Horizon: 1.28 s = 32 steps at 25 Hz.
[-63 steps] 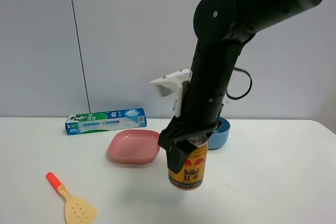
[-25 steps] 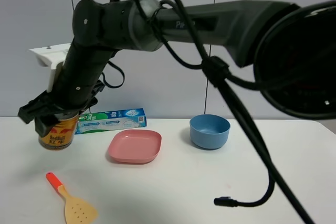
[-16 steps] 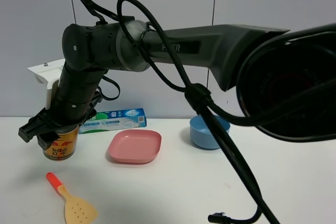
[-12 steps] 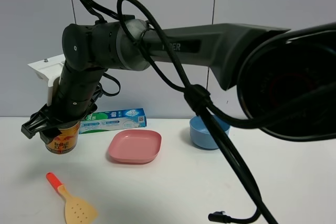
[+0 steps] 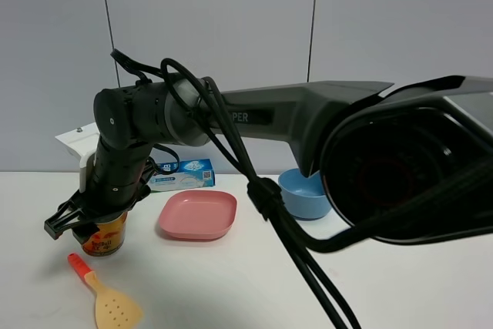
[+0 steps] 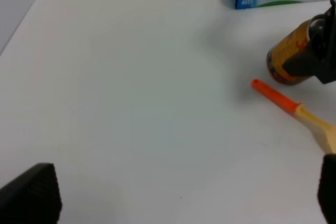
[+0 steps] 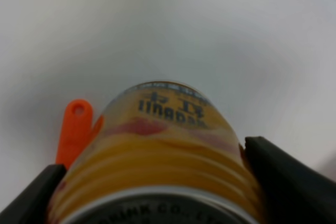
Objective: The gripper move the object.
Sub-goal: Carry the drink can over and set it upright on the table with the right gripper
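The gold Red Bull can [image 5: 108, 239] stands upright at the far left of the white table, at or just above its surface; I cannot tell which. My right gripper [image 5: 88, 225], reaching across from the right, is shut on its upper part. In the right wrist view the can [image 7: 157, 135] fills the space between the two black fingers [image 7: 283, 177]. In the left wrist view the can [image 6: 289, 59] shows with the black claw on it. My left gripper [image 6: 178, 203] is open and empty over bare table, well away from the can.
An orange-handled spatula [image 5: 104, 294] lies just in front of the can. A pink plate [image 5: 198, 215] and a blue bowl [image 5: 300, 190] sit mid-table. A blue-green box [image 5: 181, 175] lies at the back. The arm's black cables [image 5: 308, 267] hang across the middle.
My right arm has carried the can from the middle to the far left, then lowered it towards the table beside the spatula. The grip stays shut.
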### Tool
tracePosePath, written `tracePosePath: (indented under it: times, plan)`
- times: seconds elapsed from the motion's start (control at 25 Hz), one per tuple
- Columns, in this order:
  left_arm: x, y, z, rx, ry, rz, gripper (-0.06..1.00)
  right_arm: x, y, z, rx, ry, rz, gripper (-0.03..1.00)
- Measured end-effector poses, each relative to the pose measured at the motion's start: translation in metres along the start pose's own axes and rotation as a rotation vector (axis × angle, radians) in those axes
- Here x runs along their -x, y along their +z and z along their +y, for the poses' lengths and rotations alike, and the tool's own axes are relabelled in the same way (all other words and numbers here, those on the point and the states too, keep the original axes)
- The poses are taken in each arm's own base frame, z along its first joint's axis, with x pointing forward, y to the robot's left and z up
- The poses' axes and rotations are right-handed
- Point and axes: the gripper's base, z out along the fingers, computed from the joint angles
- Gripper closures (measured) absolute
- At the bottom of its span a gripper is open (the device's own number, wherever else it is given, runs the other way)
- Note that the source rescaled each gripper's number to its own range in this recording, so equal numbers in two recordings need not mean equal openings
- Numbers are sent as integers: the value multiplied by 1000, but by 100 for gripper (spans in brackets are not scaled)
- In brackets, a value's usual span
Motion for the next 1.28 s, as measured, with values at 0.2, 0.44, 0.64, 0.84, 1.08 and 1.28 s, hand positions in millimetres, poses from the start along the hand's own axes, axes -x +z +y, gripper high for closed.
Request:
tracePosePath:
  times: [0.2, 0.44, 0.64, 0.84, 1.08, 1.28]
  plan:
    - [0, 0, 0, 0, 0, 0, -6, 2, -1, -3, -35, 9, -16, 95]
    - [0, 0, 0, 0, -1, 0, -6, 1, -1, -6, -65, 38, -13, 95]
    - [0, 0, 0, 0, -1, 0, -6, 1, -1, -6, -65, 43, -13, 95]
    - [0, 0, 0, 0, -1, 0, -6, 1, -1, -6, -66, 44, -13, 95]
    - [0, 0, 0, 0, 0, 0, -6, 1, -1, -6, -66, 44, -12, 95]
    - [0, 0, 0, 0, 0, 0, -6, 1, -1, -7, -81, 28, -8, 95]
